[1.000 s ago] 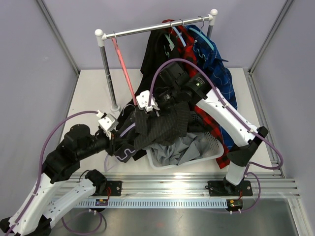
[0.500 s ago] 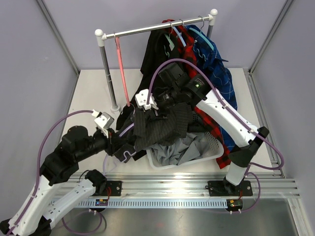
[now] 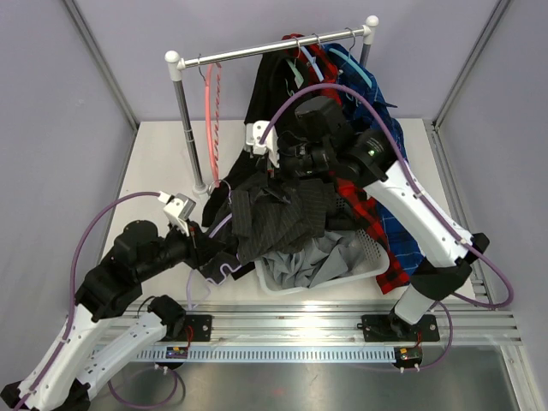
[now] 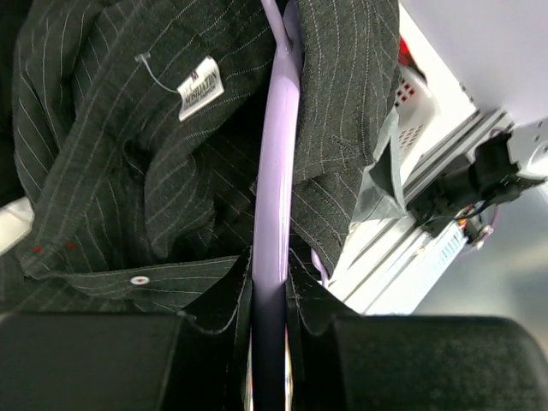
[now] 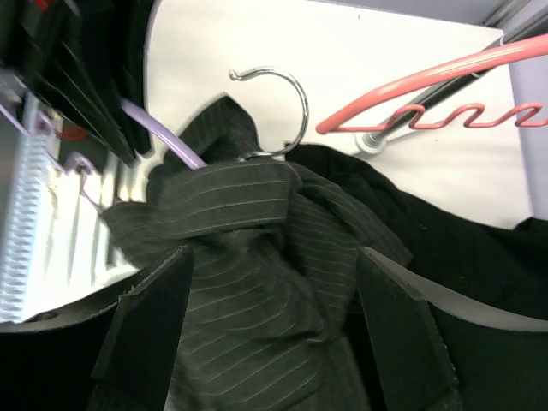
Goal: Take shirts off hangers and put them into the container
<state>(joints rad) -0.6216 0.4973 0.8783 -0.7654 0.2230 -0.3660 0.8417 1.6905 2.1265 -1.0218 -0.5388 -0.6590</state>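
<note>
- the charcoal pinstriped shirt (image 3: 278,218) lies heaped over the left rim of the white mesh basket (image 3: 291,289). part of it covers the grey shirt (image 3: 300,261) already inside.
- it is soft, light woven cloth, so it will likely sag, fold and drag rather than keep a shape.
- it is not yet free of the purple hanger (image 4: 272,197), a thin, smooth, stiff plastic bar with a metal hook (image 5: 287,103). the cloth should slide off it easily.
- the left gripper (image 4: 268,291) is nearly closed, pinching that hanger's bar between its fingers.
- the right gripper (image 5: 272,257) hangs above the bunched collar, fingers spread wide and holding nothing.
- best hold, i judge: a thick fold at the collar or shoulder, clear of the label (image 4: 199,86).
- the red plaid shirt (image 3: 364,214) and blue plaid shirt (image 3: 385,137) hang from the rail (image 3: 274,50), with a bare pink hanger (image 3: 208,120) further along it.
</note>
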